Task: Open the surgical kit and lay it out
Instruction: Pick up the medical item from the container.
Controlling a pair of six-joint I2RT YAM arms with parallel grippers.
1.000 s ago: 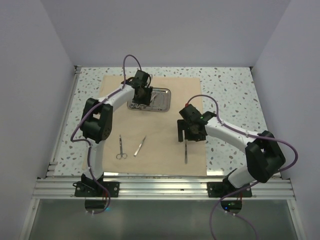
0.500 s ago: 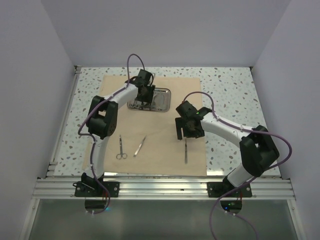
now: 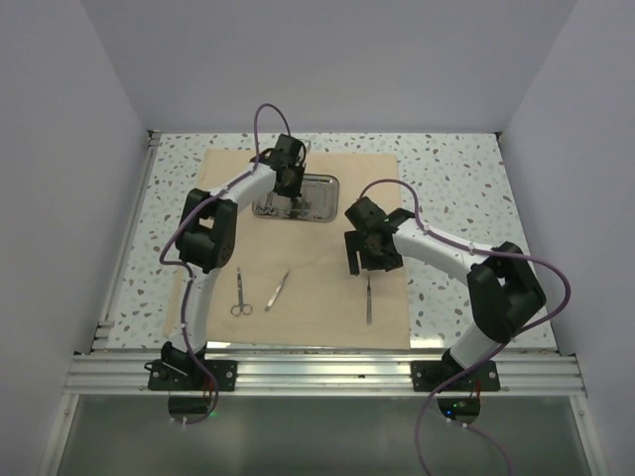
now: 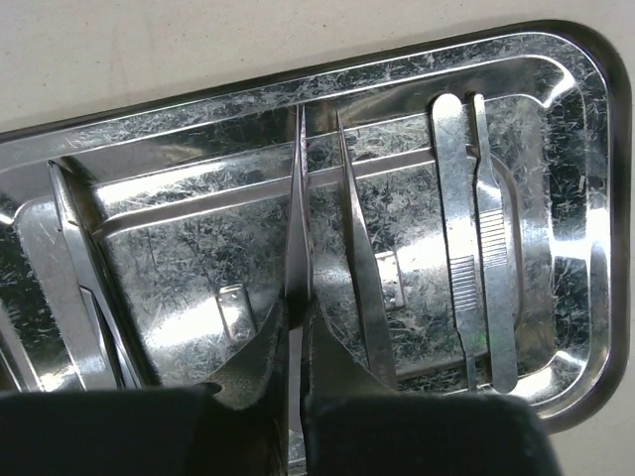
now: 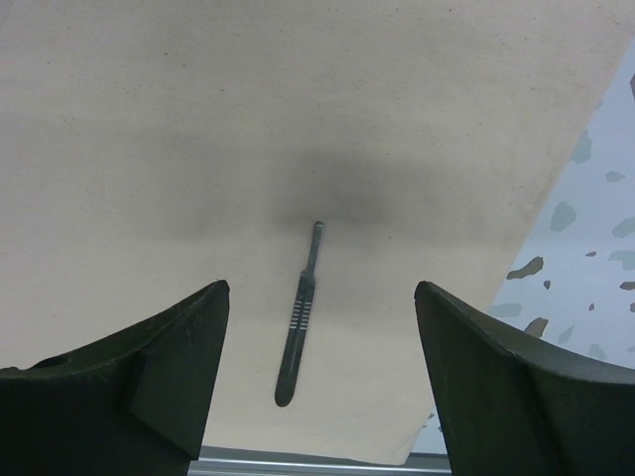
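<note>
Covering speckled tabletop (image 3: 456,178), beige cloth wrap (image 3: 317,288); pale walls (image 3: 327,59).

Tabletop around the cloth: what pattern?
White with scattered grey-green speckles, terrazzo-like. The tabletop shows best in the top external view.

On the table (image 3: 456,188) the cloth wrap (image 3: 322,263) lies spread, the tray (image 3: 330,198) on its far part, left of centre, with thin tools (image 4: 474,238) side by side in it, while nearer lie scissors (image 3: 240,294) at the left, tweezers (image 3: 277,291) just right of them, and a scalpel handle (image 3: 368,300) well apart to the right.
</note>
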